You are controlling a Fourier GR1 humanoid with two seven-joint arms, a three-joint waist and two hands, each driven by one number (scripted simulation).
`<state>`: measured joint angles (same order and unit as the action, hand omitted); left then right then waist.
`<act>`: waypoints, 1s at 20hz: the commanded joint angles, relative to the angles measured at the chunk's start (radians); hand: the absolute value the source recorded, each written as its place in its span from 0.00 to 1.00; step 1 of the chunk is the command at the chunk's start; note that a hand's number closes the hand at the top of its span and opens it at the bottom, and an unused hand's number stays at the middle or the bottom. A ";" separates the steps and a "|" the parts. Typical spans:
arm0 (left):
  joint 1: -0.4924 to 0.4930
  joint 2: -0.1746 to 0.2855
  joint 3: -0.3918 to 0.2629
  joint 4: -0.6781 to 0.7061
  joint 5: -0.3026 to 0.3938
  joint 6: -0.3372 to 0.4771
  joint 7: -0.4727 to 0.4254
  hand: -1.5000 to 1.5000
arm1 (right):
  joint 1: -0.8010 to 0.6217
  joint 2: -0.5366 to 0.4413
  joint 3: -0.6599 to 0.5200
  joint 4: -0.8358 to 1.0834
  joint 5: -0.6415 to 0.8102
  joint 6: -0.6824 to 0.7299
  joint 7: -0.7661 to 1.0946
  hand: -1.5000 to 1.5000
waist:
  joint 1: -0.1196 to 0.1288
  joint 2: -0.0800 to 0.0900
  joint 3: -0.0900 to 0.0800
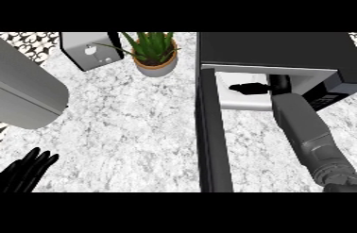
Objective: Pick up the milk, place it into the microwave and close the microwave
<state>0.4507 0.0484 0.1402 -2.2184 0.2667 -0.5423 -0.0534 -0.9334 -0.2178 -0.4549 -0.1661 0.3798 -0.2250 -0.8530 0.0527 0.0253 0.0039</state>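
Note:
The microwave (279,50) stands at the back right with its door (213,142) swung open toward me, seen edge-on as a dark panel. My right forearm reaches into the white cavity (241,100), and my right hand (249,89) shows as a small black shape inside it. No milk shows anywhere; I cannot tell whether the hand hides it. My left hand (28,173) rests open at the lower left edge, fingers up, holding nothing.
A potted green plant (155,55) stands at the back centre, just left of the microwave. A grey and white boxy appliance (87,50) sits to its left. A large grey rounded body (28,95) fills the left side. Marble counter (132,123) lies between.

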 commanded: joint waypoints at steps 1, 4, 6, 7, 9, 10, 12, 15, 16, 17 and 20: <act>-0.010 -0.024 -0.064 0.001 -0.027 -0.002 0.026 1.00 | 0.032 0.030 -0.025 0.016 -0.037 0.061 -0.022 0.00 | -0.012 -0.009 -0.001; -0.064 -0.032 -0.088 0.012 -0.037 0.018 0.049 1.00 | 0.097 0.029 -0.036 0.017 -0.067 0.203 -0.080 0.00 | -0.031 -0.014 -0.002; -0.036 -0.047 -0.223 -0.008 -0.121 0.067 0.066 1.00 | 0.096 0.038 -0.045 0.007 -0.086 0.239 -0.073 0.00 | -0.036 -0.019 -0.002; -0.025 -0.047 -0.233 -0.014 -0.117 0.087 0.069 1.00 | 0.146 0.018 -0.038 0.003 -0.086 0.305 -0.113 0.00 | -0.046 -0.023 -0.002; -0.066 -0.048 -0.243 0.001 -0.112 0.070 0.094 1.00 | 0.175 0.051 -0.023 0.001 -0.082 0.312 -0.128 0.00 | -0.046 -0.021 -0.003; 0.021 -0.044 -0.243 -0.071 -0.110 0.053 0.115 1.00 | 0.209 0.039 -0.031 -0.014 -0.098 0.332 -0.135 0.00 | -0.048 -0.027 -0.003; -0.018 -0.048 -0.262 -0.006 -0.124 0.076 0.103 1.00 | 0.261 0.044 -0.020 -0.043 -0.104 0.363 -0.167 0.00 | -0.063 -0.031 -0.004; -0.085 -0.048 -0.335 0.021 -0.161 0.149 0.137 1.00 | 0.320 0.084 0.015 -0.091 -0.094 0.353 -0.173 0.00 | -0.075 -0.033 -0.005; -0.083 -0.048 -0.358 -0.001 -0.165 0.172 0.173 1.00 | 0.347 0.054 0.017 -0.107 -0.097 0.386 -0.171 0.00 | -0.088 -0.038 -0.005; -0.076 -0.048 -0.355 0.018 -0.168 0.132 0.139 1.00 | 0.349 0.053 0.022 -0.138 -0.110 0.412 -0.145 0.00 | -0.073 -0.034 -0.005; -0.171 -0.048 -0.430 0.070 -0.241 0.197 0.151 1.00 | 0.426 0.058 0.047 -0.205 -0.104 0.404 -0.153 0.00 | -0.089 -0.037 -0.006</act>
<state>0.3408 0.0010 -0.2057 -2.1906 0.0987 -0.3991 0.0961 -0.6020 -0.1412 -0.4215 -0.3085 0.2875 0.1370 -0.9903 -0.0137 -0.0137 -0.0023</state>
